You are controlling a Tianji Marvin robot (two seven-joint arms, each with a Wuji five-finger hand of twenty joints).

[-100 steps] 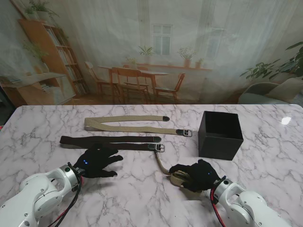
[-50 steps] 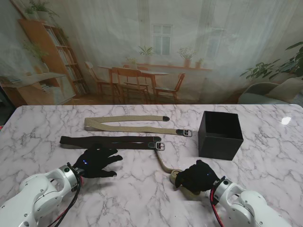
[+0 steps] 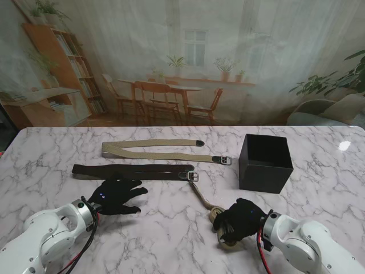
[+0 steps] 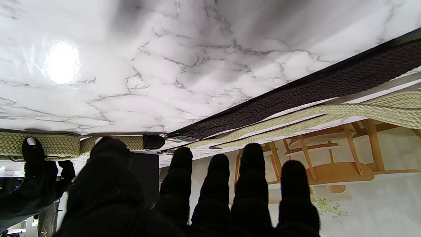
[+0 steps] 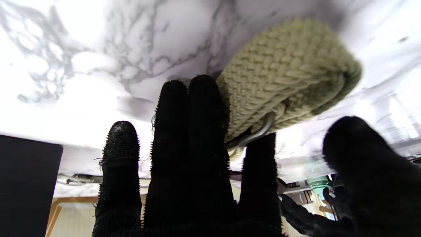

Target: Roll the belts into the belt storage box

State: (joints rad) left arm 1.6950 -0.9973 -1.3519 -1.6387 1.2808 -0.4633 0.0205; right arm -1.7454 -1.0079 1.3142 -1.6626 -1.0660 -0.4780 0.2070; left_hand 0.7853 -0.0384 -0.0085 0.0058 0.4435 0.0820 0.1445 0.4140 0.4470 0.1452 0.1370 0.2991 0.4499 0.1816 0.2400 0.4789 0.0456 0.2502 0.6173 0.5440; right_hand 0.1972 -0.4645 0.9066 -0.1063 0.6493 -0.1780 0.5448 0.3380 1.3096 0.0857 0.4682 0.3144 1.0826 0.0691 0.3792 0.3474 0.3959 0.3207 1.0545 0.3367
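Beige woven belt is coiling under the right hand, fingers curled around the roll on the near tabletop; keeping turns tight should fit the black square box. Left hand is resting spread, holding nothing.

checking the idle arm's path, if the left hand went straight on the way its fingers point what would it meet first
The left hand points right across the marble table. Bare marble comes first; the first object looks like the tan belt's loose tail running toward the right hand. Depth is uncertain; it may slide past.
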